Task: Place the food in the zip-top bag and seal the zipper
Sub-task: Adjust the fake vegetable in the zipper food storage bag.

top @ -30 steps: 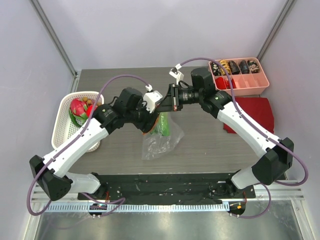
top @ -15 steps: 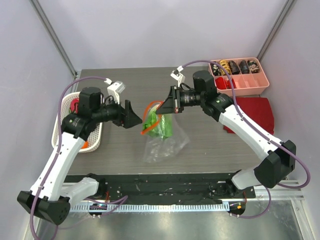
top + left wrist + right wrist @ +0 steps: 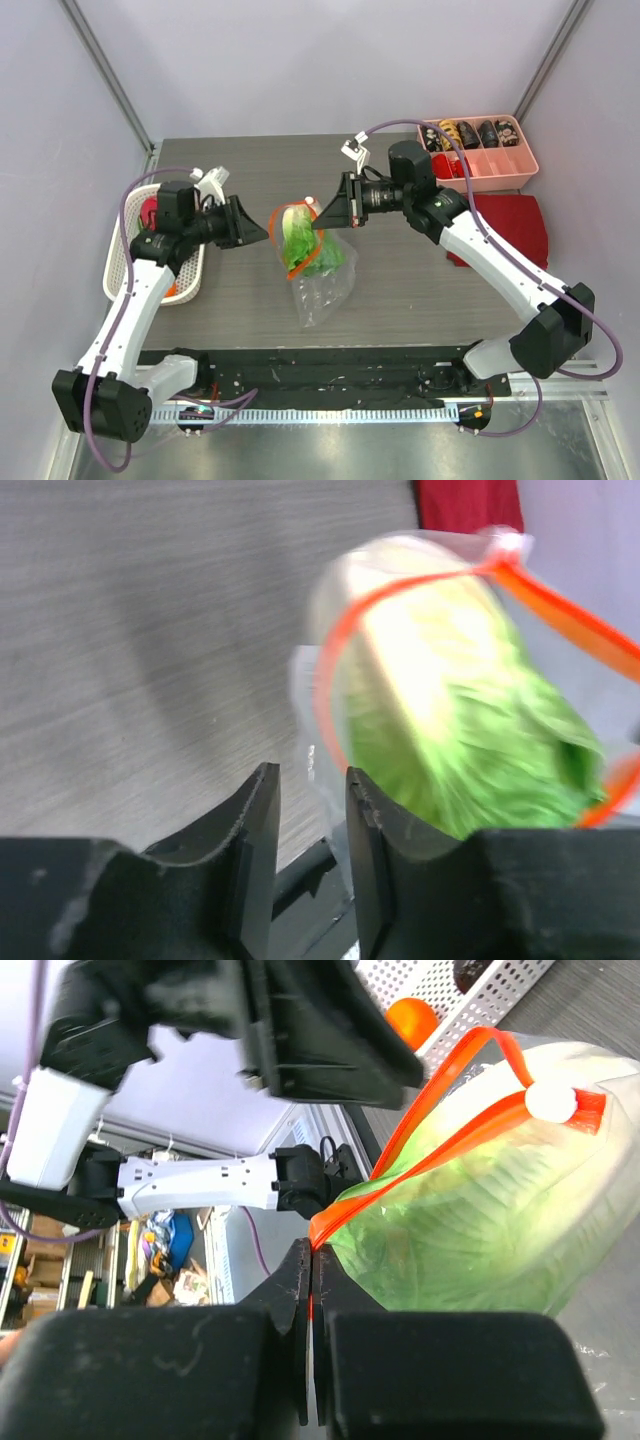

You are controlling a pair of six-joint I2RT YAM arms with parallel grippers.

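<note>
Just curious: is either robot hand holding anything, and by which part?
The right hand pinches the crinkly clear plastic bag by its orange-red zipper strip; the left hand holds nothing.

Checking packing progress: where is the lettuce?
Centre of the top view: the lettuce sits mostly inside the zip-top bag, whose zipper the right pincer grips.

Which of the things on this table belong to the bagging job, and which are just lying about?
Job: lettuce, inside the zip-top bag; zipper, pinched by the right tool.
Lying about: orange fruit, dragon fruit, pink tray, dark red cloth.
</note>
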